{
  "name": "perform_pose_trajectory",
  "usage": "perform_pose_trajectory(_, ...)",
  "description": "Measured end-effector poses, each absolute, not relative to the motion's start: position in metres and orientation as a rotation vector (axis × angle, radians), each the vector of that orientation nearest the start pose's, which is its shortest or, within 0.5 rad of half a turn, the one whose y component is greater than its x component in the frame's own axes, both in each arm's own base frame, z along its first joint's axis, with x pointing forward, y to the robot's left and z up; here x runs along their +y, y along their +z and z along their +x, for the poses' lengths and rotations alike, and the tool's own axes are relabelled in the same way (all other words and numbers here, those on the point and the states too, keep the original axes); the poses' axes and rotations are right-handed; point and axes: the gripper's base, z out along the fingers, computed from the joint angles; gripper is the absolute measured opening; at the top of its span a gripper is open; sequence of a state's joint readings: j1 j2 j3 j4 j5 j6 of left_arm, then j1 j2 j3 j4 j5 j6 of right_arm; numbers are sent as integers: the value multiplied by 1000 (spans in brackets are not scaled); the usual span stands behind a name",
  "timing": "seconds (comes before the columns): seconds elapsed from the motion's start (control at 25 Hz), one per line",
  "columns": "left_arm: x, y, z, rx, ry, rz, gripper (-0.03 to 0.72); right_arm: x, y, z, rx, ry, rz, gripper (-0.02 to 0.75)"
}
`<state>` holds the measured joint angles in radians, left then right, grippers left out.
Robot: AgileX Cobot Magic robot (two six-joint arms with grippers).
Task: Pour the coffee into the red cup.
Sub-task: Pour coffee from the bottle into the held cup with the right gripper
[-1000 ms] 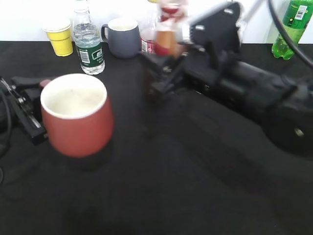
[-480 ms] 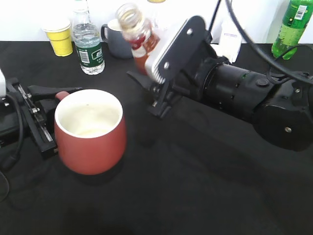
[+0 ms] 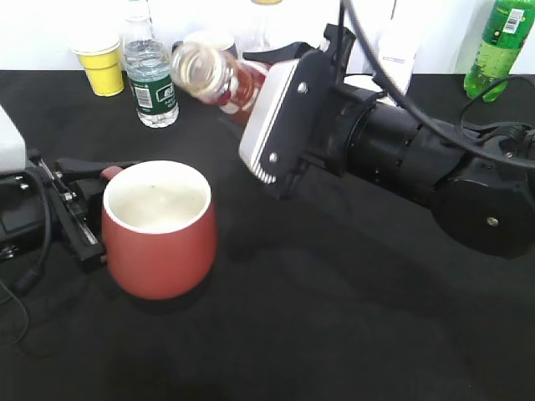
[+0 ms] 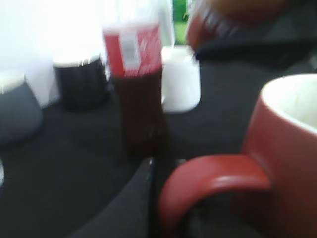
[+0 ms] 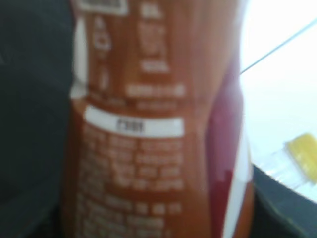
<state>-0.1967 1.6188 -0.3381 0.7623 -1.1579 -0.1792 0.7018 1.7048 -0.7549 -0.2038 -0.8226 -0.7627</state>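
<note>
The red cup is seen upright in the air above the black table, nearest the exterior camera, its white inside facing up. Its loop handle is enclosed by the left gripper, which is raised above the table just to the cup's left; one dark finger is shown pressed against the handle's outer curve in the left wrist view, so the jaws are clenched on the handle.

Beyond the cup and above it, the coffee is held off the table in the right gripper, whose jaws are clamped on the bottle's labelled body. The bottle is tipped far over, almost lying flat, its open wide mouth pointing away from the jaws toward the left, higher than the cup's rim and behind it. Whether liquid is leaving the mouth cannot be told. In the right wrist view the orange-brown label fills the frame, blurred.

Past the left jaws a red-labelled cola bottle, a white mug and a grey-blue mug are seen. Farthest back stand a water bottle, a yellow cup and a green bottle
</note>
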Motion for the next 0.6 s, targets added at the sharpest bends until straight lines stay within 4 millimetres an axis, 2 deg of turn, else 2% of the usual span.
perform_pose_trajectory(0.6, -105, 165, 216, 1525, -619, 858, 99, 234, 217, 255, 755, -366, -1447, 528)
